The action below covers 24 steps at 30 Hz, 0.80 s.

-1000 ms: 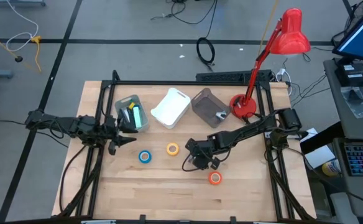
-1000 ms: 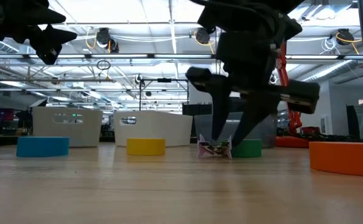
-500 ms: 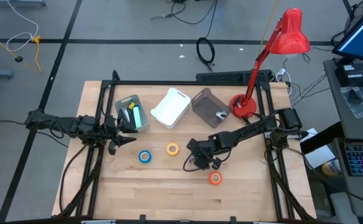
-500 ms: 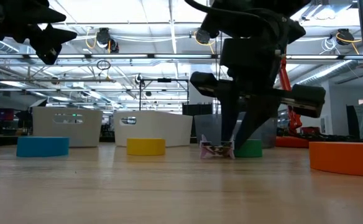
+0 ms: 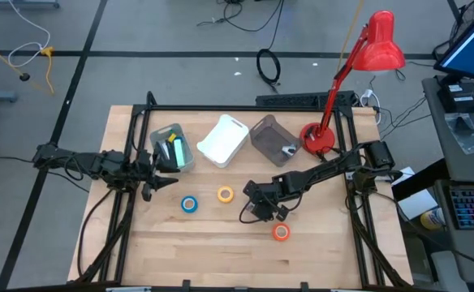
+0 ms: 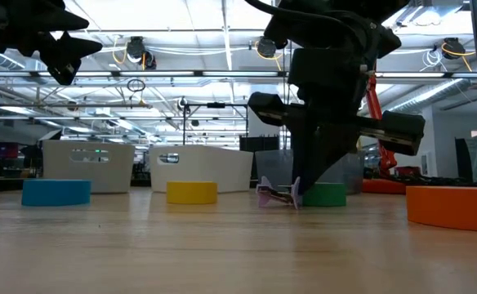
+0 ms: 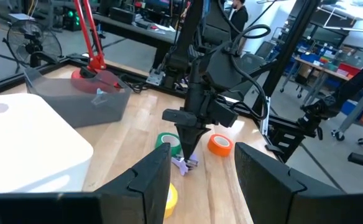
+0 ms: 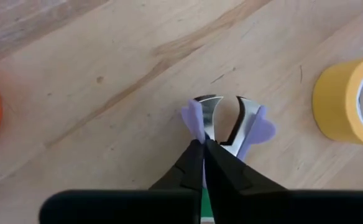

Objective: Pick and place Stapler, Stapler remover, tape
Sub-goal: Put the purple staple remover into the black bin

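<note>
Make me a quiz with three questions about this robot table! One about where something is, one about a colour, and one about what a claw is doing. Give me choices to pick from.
1. Where is the orange tape roll?
A. In the white bin
B. On the bare table, near the right gripper
C. Under the red lamp's base

2. What colour are the handles of the staple remover?
A. Purple
B. Black
C. Red

3. What is the right gripper doing?
A. Wide open high above the table
B. Holding the yellow roll
C. Shut on the staple remover

Answers:
1. B, the high view shows it lying on the wood just in front of that arm.
2. A, the right wrist view shows purple grips around metal claws.
3. C, its fingers are pinched together on one purple handle at the tabletop.
</note>
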Tool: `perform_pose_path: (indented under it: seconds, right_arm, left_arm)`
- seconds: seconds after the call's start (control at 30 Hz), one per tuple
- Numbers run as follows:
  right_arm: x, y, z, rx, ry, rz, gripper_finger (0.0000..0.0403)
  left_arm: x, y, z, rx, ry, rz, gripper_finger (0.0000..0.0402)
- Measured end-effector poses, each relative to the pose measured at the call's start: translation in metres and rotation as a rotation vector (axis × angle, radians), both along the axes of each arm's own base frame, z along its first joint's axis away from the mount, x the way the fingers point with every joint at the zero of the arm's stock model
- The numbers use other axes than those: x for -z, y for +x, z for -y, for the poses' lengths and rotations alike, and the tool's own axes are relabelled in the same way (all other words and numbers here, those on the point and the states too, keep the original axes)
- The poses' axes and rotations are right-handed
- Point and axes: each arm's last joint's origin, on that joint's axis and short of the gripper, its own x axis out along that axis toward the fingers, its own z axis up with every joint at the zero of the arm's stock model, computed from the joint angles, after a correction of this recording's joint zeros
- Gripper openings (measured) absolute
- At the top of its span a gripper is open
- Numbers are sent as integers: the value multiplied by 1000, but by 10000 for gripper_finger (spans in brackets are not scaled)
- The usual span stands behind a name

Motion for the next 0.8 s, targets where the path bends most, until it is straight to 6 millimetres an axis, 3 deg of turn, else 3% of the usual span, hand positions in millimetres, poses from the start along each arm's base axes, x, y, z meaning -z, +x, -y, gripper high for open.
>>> perform_pose_path:
  seconds: [0.5,0.8]
  right_arm:
    - [-6,10,1,-37,-122,128,0]
    - [-35,7,5,21,-195,228,0]
  left_arm:
    - [0,0,0,-10,-25,1,182]
    - [0,0,0,-11,-40,0,182]
